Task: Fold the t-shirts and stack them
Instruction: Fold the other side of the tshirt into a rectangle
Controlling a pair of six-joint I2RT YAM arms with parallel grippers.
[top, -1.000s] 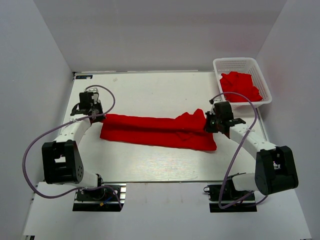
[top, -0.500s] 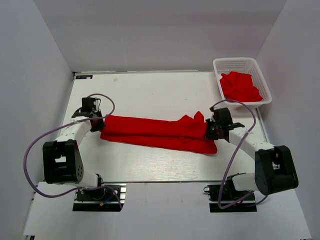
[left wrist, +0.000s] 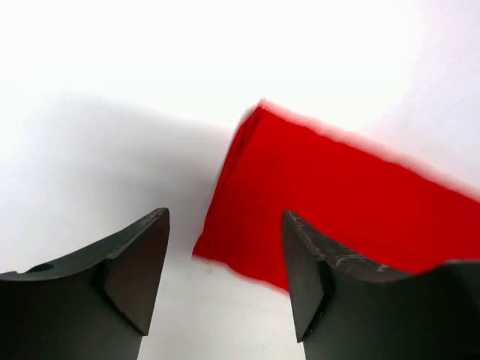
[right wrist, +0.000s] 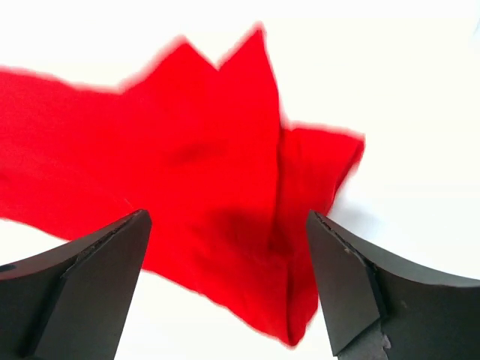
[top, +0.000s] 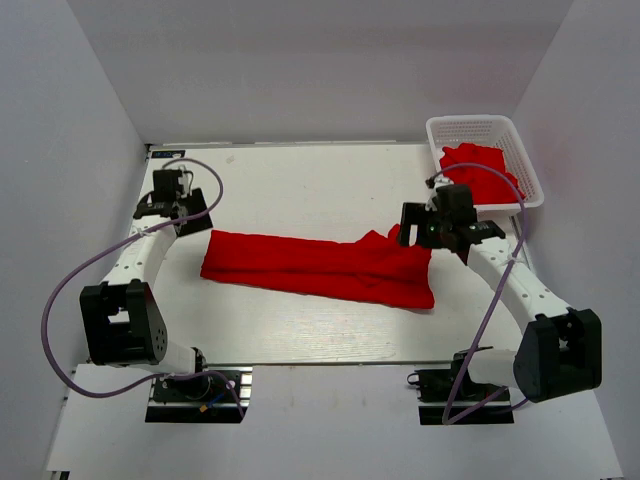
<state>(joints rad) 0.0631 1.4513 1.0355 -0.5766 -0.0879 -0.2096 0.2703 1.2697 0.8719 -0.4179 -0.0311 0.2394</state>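
My left gripper [left wrist: 225,216] hangs with its jaws well apart and nothing between them. Just ahead of it, below the fingertips, lies the squared-off end of the t-shirt [top: 310,265]. My right gripper [right wrist: 226,215] is spread wide and also empty, poised over the shirt's other end, where the cloth is rumpled and two points of fabric stick out beyond my fingers.

The shirt lies flat on the surface [top: 300,180] as a long narrow band running from one gripper to the other. I judge it has been doubled lengthwise, which puts one end within reach of each arm for the next fold. The neat end should pinch cleanly. The bunched end may need smoothing, or the fold will come out crooked.

Beyond my right gripper and off to its right sits the white basket [top: 480,122]. It holds more red t-shirts [top: 480,172], heaped loosely and not yet folded.
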